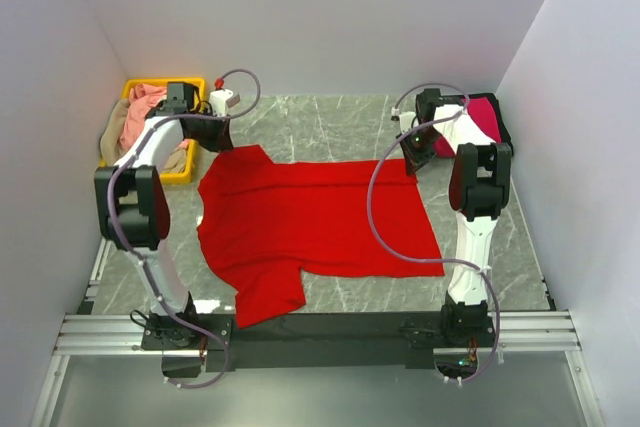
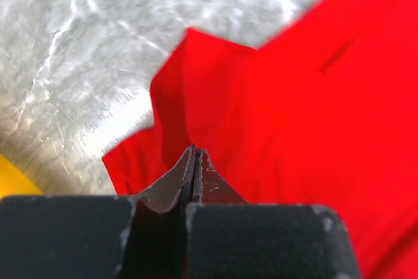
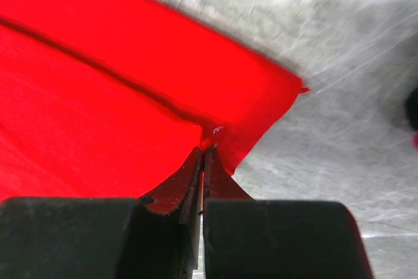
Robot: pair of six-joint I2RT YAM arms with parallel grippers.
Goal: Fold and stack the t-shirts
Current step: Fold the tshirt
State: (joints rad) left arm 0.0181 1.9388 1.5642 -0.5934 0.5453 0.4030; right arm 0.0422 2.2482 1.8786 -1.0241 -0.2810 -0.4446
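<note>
A bright red t-shirt (image 1: 310, 222) lies spread flat on the grey marble table (image 1: 330, 122), one sleeve toward the near edge. My left gripper (image 1: 216, 137) is at the shirt's far left sleeve; in the left wrist view it (image 2: 194, 151) is shut, with the red cloth (image 2: 294, 115) creasing up to its tips. At the shirt's far right corner, my right gripper (image 1: 414, 160) is shut, and the right wrist view shows it (image 3: 205, 150) pinching the hem of the red cloth (image 3: 85, 96). A crimson-magenta t-shirt (image 1: 482, 115) lies at the far right.
A yellow bin (image 1: 160, 83) at the far left holds a salmon pink t-shirt (image 1: 140, 117) and a tan one (image 1: 108, 142). White walls close in on three sides. A metal rail (image 1: 320, 332) runs along the near edge.
</note>
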